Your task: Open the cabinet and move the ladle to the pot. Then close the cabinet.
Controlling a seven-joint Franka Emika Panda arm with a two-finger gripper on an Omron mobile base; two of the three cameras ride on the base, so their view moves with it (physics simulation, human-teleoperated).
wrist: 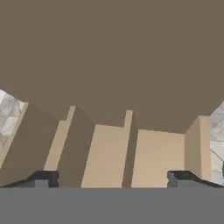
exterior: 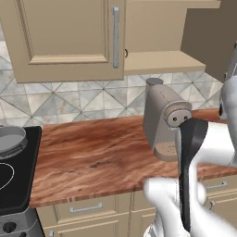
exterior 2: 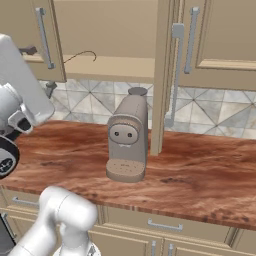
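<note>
1. Cabinet is standing half open: its right door is swung out edge-on toward the base, its left door is sitting shut.
2. Ladle is lying on the cabinet shelf, toward the left of the opening; the thin curved handle is what's showing in the right base view, the bowl I can't make out.
3. Gripper is gaping wide with nothing between the fingertips, looking sideways at the open door's inner face and the cabinet shelves.
4. Pot is sitting on the stove at the far left, well apart from the cabinet.
5. Step in hand, as I read it: reaching into the open half for the ladle.
6. Advice: be coming in above the shelf lip, staying clear of the swung door and the coffee machine on the table just below.
7. Be aligning the jaws across the handle, not along it; it's thin, so a centred pinch matters.
</note>
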